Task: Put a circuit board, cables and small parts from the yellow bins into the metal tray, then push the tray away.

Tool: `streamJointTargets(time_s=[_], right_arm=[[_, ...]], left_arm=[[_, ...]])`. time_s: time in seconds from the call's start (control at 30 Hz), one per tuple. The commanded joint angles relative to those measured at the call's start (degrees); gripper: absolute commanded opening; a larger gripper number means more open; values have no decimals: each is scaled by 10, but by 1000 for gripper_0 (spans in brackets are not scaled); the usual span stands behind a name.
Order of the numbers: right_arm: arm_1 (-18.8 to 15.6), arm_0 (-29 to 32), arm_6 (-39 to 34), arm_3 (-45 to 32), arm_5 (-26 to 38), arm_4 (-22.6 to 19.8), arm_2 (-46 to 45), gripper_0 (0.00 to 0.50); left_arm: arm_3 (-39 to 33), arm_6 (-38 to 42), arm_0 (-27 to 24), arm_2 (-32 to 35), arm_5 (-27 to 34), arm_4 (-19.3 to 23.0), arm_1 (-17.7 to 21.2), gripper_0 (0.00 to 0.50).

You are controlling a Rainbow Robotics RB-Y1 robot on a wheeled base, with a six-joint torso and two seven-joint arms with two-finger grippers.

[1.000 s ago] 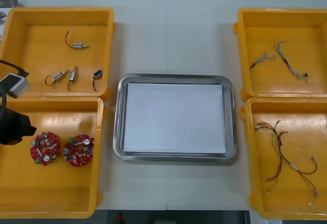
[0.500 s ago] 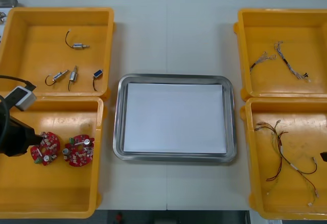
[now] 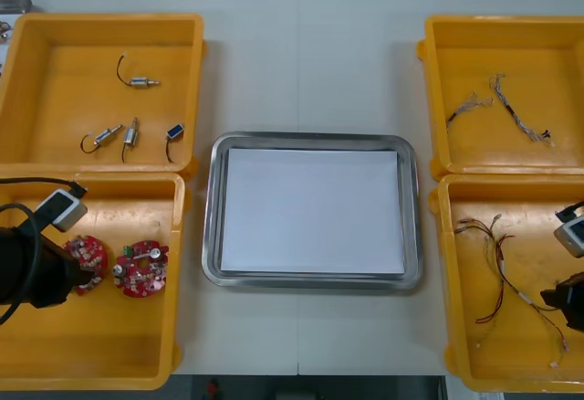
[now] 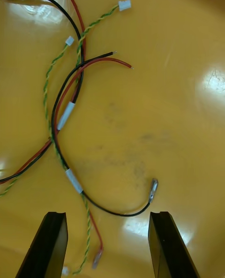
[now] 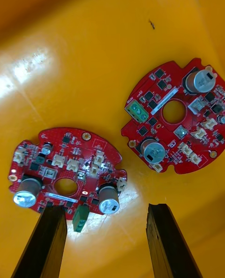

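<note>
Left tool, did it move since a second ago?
Yes. The left tool has slid across its yellow bin toward the metal tray, and now reaches over a circuit board, which lay still.

Nothing here can be read. Each of the two round red circuit boards [image 5: 68, 177] [image 5: 176, 118] has a narrow white label strip [image 5: 164, 97] beside its centre hole. One board lies just ahead of the left gripper [image 5: 105, 208], and the other lies farther out beyond it. The print on both strips is too small to make out. Ahead of the right gripper [image 4: 107, 214], the white sleeves [image 4: 73, 180] on the cables [image 4: 77, 71] show no legible marks.
</note>
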Motion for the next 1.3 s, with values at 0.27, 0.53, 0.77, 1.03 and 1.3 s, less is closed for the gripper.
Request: streamJointTargets(time_s=[0.27, 0.53, 0.77, 1.03, 1.3], right_arm=[[-48, 11, 40, 45, -110, 40, 95, 500], [-53, 11, 54, 54, -131, 38, 118, 500], [-54, 11, 64, 74, -147, 36, 122, 500], [-55, 8, 72, 89, -160, 32, 130, 500], [-55, 2, 68, 89, -171, 24, 144, 500]], left_arm=[[20, -52, 14, -55, -42, -23, 26, 500], [32, -54, 11, -68, -53, -34, 26, 500], [47, -56, 6, -87, -79, -42, 26, 500], [57, -57, 4, -104, -102, -50, 26, 500], [60, -60, 3, -105, -103, -54, 25, 500]])
